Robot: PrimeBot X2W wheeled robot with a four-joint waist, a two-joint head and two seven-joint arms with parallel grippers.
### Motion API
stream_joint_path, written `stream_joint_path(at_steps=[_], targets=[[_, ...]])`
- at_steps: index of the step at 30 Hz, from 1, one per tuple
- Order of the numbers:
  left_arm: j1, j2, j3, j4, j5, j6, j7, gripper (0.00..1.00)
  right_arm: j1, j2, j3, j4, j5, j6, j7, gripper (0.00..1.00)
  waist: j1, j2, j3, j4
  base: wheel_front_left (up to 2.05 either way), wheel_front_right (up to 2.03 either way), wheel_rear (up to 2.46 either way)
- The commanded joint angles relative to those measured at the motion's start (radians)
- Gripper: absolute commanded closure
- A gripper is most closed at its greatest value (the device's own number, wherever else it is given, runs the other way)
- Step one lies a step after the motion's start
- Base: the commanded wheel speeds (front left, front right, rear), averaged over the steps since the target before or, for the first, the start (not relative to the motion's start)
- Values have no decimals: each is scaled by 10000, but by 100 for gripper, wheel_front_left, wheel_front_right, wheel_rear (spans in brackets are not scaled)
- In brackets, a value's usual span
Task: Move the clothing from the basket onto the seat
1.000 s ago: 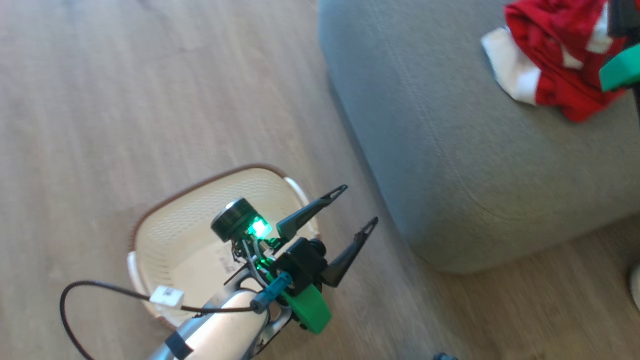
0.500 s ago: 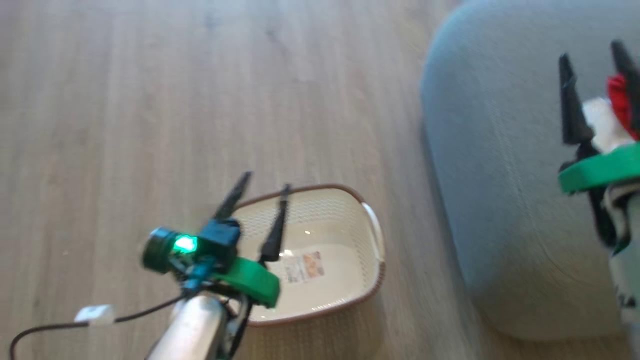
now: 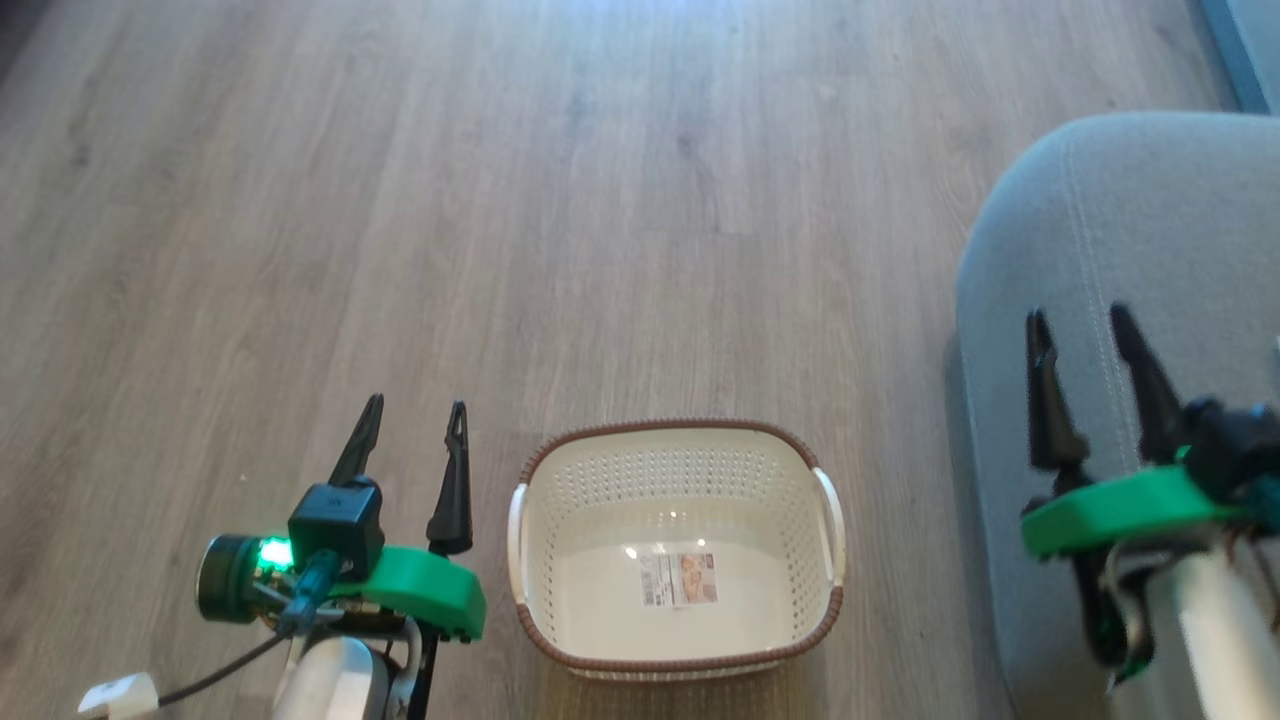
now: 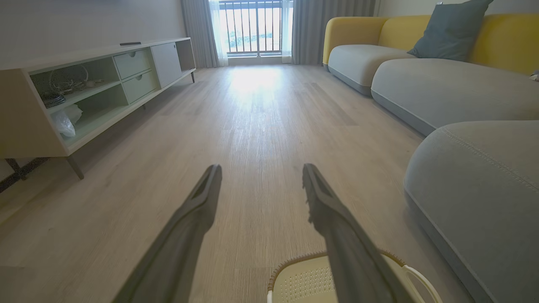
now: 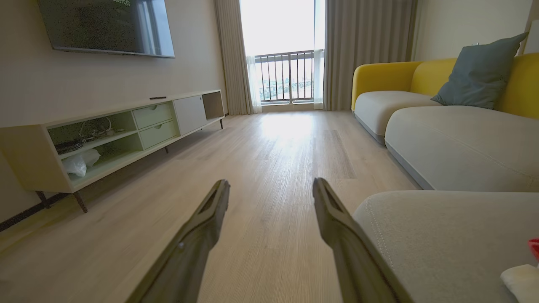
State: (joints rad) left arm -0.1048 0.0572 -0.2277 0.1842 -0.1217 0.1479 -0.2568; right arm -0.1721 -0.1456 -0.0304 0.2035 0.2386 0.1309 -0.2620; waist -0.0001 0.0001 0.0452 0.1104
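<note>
The cream basket stands on the wood floor with just its paper label inside; its rim peeks in at the bottom of the left wrist view. My left gripper hovers open just left of it, holding nothing. Over the grey seat's near corner my right gripper is open and holding nothing. On the seat, at the right wrist view's lower right edge, lies a white cuff of the clothing with a sliver of red above it.
A long low TV cabinet lines the left wall under a screen. A yellow-backed sofa with a blue-grey pillow runs along the right. Bare wood floor stretches toward the balcony door.
The head camera has swung, so the basket sits centred and the red clothing has left that view. My right gripper has come off the clothing, and both grippers now point straight up the view.
</note>
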Motion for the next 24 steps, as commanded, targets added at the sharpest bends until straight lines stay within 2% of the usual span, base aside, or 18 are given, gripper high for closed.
stream_joint_path(at_steps=[1,7,17,24], targets=[[-218,-50,394,-290,57,9,-49,0,8,69,145,-287,-20,-2,2,0,1,-1,-139,148,0,0,0],[196,-66,240,-463,-70,211,-49,0,1098,396,454,-298,-329,-2,2,0,1,-1,-274,311,0,0,0],[395,-69,-8,-50,-271,-175,-49,0,1418,595,593,-403,-764,-2,2,0,1,-1,-358,301,0,0,0],[454,-69,119,-101,-198,-228,-49,0,1455,653,582,-272,-822,-2,2,0,1,-1,-462,271,0,0,0]])
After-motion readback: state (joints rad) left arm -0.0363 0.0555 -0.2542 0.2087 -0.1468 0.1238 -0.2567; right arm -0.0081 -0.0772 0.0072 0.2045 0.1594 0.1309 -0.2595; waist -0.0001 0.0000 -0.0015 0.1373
